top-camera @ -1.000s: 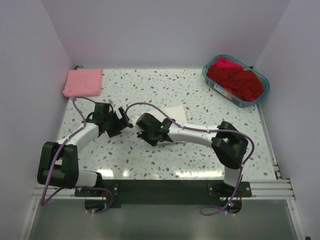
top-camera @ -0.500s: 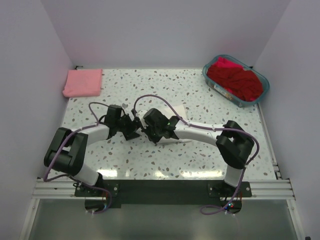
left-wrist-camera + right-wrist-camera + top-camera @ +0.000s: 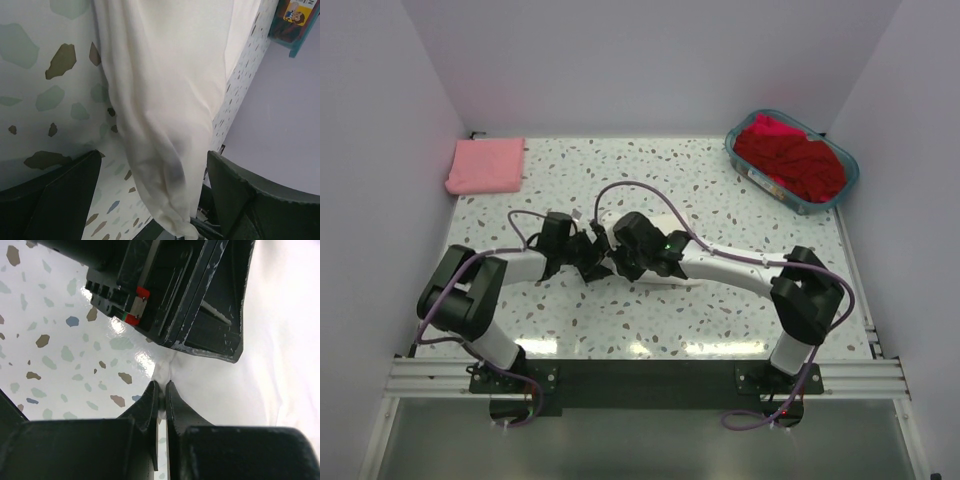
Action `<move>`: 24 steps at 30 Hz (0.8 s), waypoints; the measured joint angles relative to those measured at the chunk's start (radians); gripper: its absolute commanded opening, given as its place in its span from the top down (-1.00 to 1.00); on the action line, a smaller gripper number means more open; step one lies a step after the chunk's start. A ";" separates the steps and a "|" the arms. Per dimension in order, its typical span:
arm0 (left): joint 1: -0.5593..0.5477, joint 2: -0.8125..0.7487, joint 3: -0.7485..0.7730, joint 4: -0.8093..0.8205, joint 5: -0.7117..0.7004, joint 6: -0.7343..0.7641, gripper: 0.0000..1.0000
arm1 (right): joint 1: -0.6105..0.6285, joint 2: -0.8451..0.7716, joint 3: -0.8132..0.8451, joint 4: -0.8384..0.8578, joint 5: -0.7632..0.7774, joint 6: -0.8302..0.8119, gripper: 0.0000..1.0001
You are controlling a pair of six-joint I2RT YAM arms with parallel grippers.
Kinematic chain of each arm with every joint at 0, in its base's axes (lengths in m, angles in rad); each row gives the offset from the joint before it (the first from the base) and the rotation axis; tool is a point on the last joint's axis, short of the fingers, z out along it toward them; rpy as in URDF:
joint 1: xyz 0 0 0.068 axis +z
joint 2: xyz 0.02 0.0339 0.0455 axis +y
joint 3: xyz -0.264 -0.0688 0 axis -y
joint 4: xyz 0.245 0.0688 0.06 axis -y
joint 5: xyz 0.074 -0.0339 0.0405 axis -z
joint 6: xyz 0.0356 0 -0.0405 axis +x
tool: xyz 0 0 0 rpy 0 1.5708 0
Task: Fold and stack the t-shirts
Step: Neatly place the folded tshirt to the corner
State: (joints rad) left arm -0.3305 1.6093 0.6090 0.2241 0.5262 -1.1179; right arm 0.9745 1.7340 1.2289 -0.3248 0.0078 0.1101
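Top view, shirts: white t-shirt [image 3: 675, 222] mid-table, largely hidden under both wrists; pink t-shirt [image 3: 485, 165] folded at the far left; red t-shirts [image 3: 790, 160] heaped in the basket [image 3: 848, 182] at the far right.
Top view, arms: left gripper [image 3: 592, 260] and right gripper [image 3: 617, 256] just beside each other over the white cloth, equally near it.
Left wrist view, jaws: spread wide, one finger [image 3: 55, 200] on either side of a long white fold, gripping nothing.
Left wrist view, axis: lengthwise through the gap, running away from the camera; judged catchable by simply closing.
Right wrist view, jaws: fully closed, fingertips [image 3: 150, 402] pinching a small pucker of white cloth above the table, directly in front of the left gripper.
Left arm, versus a second ago: now in at the centre, no longer out to the left and apart.
Right grip, versus a second ago: same pinch, slightly farther.
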 measured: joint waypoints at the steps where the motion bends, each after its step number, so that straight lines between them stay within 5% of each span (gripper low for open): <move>1: -0.003 0.005 0.000 0.003 0.002 -0.006 -0.78 | 0.000 -0.007 -0.002 0.003 0.002 0.003 1.00; 9: -0.046 0.040 0.003 0.039 -0.018 -0.027 -0.39 | 0.000 -0.015 -0.031 0.028 0.001 0.023 1.00; 24: -0.059 0.103 0.027 0.034 -0.094 -0.016 0.89 | -0.003 -0.015 -0.068 0.056 -0.020 0.032 0.90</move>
State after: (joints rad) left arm -0.3897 1.7123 0.6361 0.2581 0.4320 -1.1343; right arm 0.9714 1.7191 1.1614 -0.2684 -0.0120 0.1425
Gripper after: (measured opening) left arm 0.152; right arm 0.037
